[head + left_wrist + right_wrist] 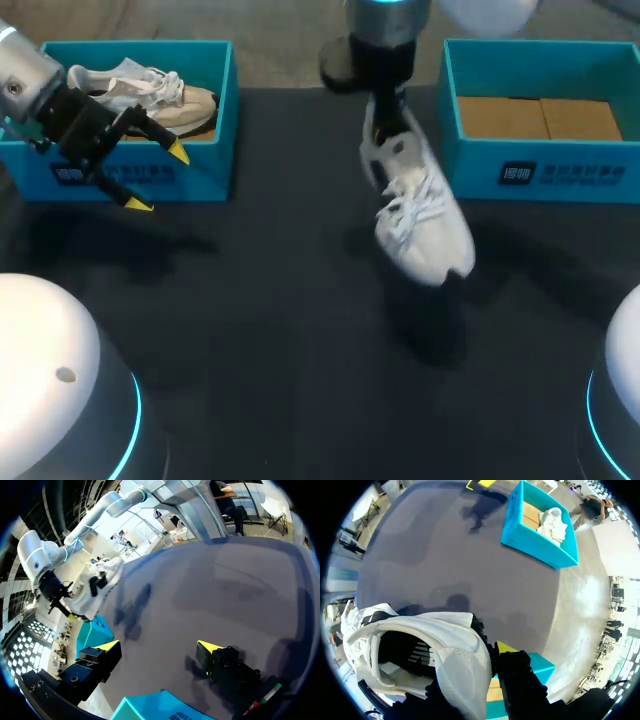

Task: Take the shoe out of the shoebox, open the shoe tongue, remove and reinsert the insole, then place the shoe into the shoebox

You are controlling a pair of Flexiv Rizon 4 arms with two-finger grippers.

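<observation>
A white lace-up shoe [418, 210] hangs toe-down above the middle of the dark table, with my right gripper [386, 118] shut on its heel end. In the right wrist view the shoe [420, 650] shows its open mouth, and one yellow-tipped finger [505, 648] presses the heel wall from outside. A second white shoe [145, 92] lies in the left blue shoebox [140, 175]. My left gripper [158, 178] hovers open in front of that box, holding nothing. In the left wrist view it [159, 647] stands wide open above bare table, with the held shoe [97, 587] far ahead.
The right blue shoebox [540, 170] at the back right shows only its cardboard floor. The left box [540, 540] with its shoe lies far ahead of the right gripper. Dark table surface [280, 330] spreads between the boxes and toward the front.
</observation>
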